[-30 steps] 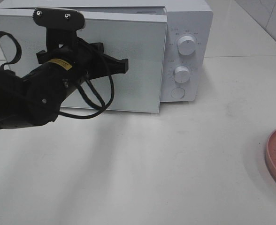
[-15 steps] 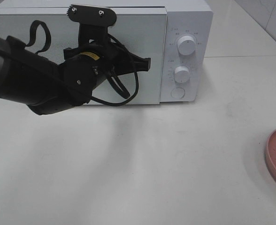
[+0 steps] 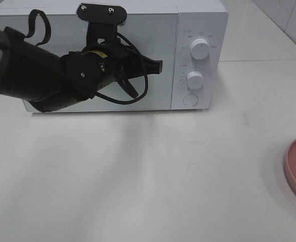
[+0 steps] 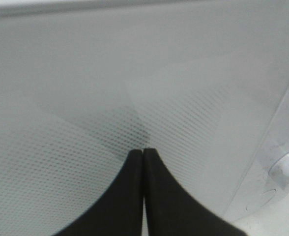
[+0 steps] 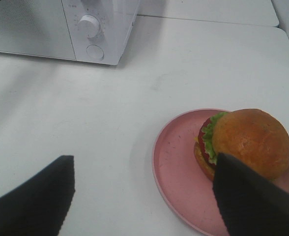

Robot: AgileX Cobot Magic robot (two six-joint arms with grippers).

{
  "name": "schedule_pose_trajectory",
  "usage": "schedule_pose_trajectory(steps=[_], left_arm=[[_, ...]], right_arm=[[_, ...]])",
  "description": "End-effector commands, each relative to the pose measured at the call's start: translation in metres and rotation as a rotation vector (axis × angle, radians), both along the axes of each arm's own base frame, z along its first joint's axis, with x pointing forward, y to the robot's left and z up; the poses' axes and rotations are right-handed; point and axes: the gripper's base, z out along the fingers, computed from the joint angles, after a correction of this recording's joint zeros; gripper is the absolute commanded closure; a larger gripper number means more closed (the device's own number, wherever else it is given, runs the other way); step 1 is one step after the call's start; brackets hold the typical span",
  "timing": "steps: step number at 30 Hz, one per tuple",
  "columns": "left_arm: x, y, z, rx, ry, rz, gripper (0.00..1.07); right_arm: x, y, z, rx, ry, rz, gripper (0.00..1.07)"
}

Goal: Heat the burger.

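Burger (image 5: 243, 142) sits on a pink plate (image 5: 179, 182) between the right claw's (image 5: 144, 196) wide-spread fingers; the left claw (image 4: 143, 162), pinched closed, presses against the microwave door (image 3: 153, 50).

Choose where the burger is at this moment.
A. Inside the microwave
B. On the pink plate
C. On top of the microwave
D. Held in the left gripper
B: the right wrist view shows the burger resting on the pink plate, away from the microwave.
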Motion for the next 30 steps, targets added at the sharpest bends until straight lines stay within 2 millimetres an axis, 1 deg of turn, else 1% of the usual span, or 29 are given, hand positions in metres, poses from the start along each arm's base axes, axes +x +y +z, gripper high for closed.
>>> schedule_pose_trajectory(steps=[1,2,3,4,5,6,7,8,9,10,11,12,13,17,18,20,21,22,24,25,26,27,28,29,30], left_arm=[[-0.015,0.000,0.010,-0.022,-0.007,-0.005,1.07],[-0.026,-0.002,0.007,-0.018,0.047,-0.034,1.07],[-0.026,-0.002,0.007,-0.018,0.047,-0.034,1.07],[-0.035,-0.001,0.004,-0.020,0.125,-0.057,0.98],[-0.035,-0.001,0.004,-0.020,0.125,-0.057,0.98],[-0.040,-0.002,0.002,-0.019,0.169,-0.078,0.92],[-0.048,-0.001,-0.002,-0.011,0.254,-0.119,0.66],[-0.048,-0.001,-0.002,-0.011,0.254,-0.119,0.66],[-0.051,-0.001,-0.003,-0.006,0.283,-0.137,0.53],[-0.056,-0.002,-0.006,0.003,0.339,-0.170,0.21],[-0.056,-0.002,-0.006,0.003,0.339,-0.170,0.21],[-0.059,-0.003,-0.008,0.008,0.372,-0.191,0.08],[-0.064,-0.005,-0.009,0.026,0.417,-0.237,0.06],[-0.070,-0.006,-0.007,0.064,0.454,-0.303,0.07],[-0.075,-0.005,-0.005,0.099,0.470,-0.353,0.07],[-0.078,-0.004,-0.004,0.123,0.487,-0.385,0.07],[-0.082,0.001,0.000,0.168,0.524,-0.440,0.07],[-0.082,0.001,0.000,0.168,0.524,-0.440,0.07],[-0.087,0.012,0.009,0.188,0.600,-0.487,0.07],[-0.087,0.012,0.009,0.188,0.600,-0.487,0.07],[-0.088,0.023,0.016,0.186,0.662,-0.503,0.07],[-0.089,0.030,0.020,0.185,0.697,-0.511,0.07],[-0.089,0.030,0.020,0.185,0.697,-0.511,0.07],[-0.090,0.042,0.027,0.178,0.753,-0.518,0.07],[-0.090,0.042,0.027,0.178,0.753,-0.518,0.07]], right_arm=[[-0.003,0.000,0.000,-0.002,-0.038,0.000,0.32],[-0.003,0.000,0.000,-0.002,-0.038,0.000,0.32],[-0.003,0.000,0.000,-0.002,-0.038,0.000,0.32],[-0.003,0.000,0.000,-0.002,-0.038,0.000,0.32],[-0.003,0.000,0.000,-0.002,-0.038,0.000,0.32],[-0.003,0.000,0.000,-0.002,-0.038,0.000,0.32],[-0.003,0.000,0.000,-0.002,-0.038,0.000,0.32],[-0.003,0.000,0.000,-0.002,-0.038,0.000,0.32],[-0.003,0.000,0.000,-0.002,-0.038,0.000,0.32],[-0.003,0.000,0.000,-0.002,-0.038,0.000,0.32],[-0.003,0.000,0.000,-0.002,-0.038,0.000,0.32],[-0.003,0.000,0.000,-0.002,-0.038,0.000,0.32],[-0.003,0.000,0.000,-0.002,-0.038,0.000,0.32],[-0.003,0.000,0.000,-0.002,-0.038,0.000,0.32],[-0.003,0.000,0.000,-0.002,-0.038,0.000,0.32],[-0.003,0.000,0.000,-0.002,-0.038,0.000,0.32],[-0.003,0.000,0.000,-0.002,-0.038,0.000,0.32],[-0.003,0.000,0.000,-0.002,-0.038,0.000,0.32],[-0.003,0.000,0.000,-0.002,-0.038,0.000,0.32],[-0.003,0.000,0.000,-0.002,-0.038,0.000,0.32],[-0.003,0.000,0.000,-0.002,-0.038,0.000,0.32],[-0.003,0.000,0.000,-0.002,-0.038,0.000,0.32],[-0.003,0.000,0.000,-0.002,-0.038,0.000,0.32],[-0.003,0.000,0.000,-0.002,-0.038,0.000,0.32],[-0.003,0.000,0.000,-0.002,-0.038,0.000,0.32]])
